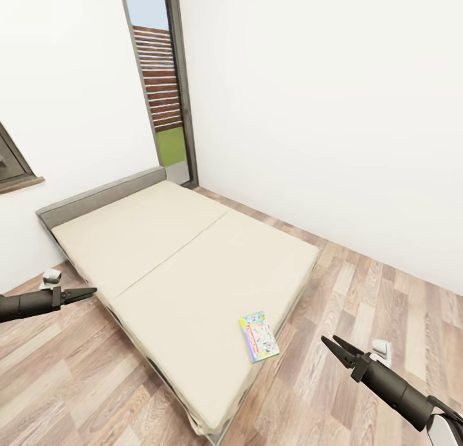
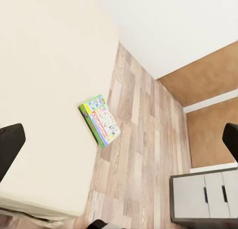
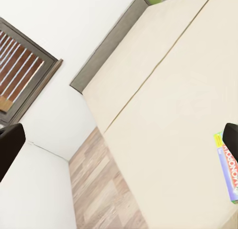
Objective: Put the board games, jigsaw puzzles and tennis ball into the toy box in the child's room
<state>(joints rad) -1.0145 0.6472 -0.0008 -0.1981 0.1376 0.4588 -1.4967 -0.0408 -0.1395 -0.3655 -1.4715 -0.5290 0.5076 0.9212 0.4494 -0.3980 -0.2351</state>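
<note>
The flat, colourful rectangular board game box (image 1: 259, 336) lies nearer the right gripper (image 1: 335, 350), long axis pointing toward the robot; both the right and the left gripper (image 1: 85, 295) have jaws parted, empty.

Matt cream cloth bed (image 1: 193, 259), wood-plank floor (image 1: 360, 292) — printed board game (image 1: 259, 336)

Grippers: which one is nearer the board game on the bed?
The right gripper, at the bed's foot corner beside the board game; the left gripper hangs at the mattress's left edge.
</note>
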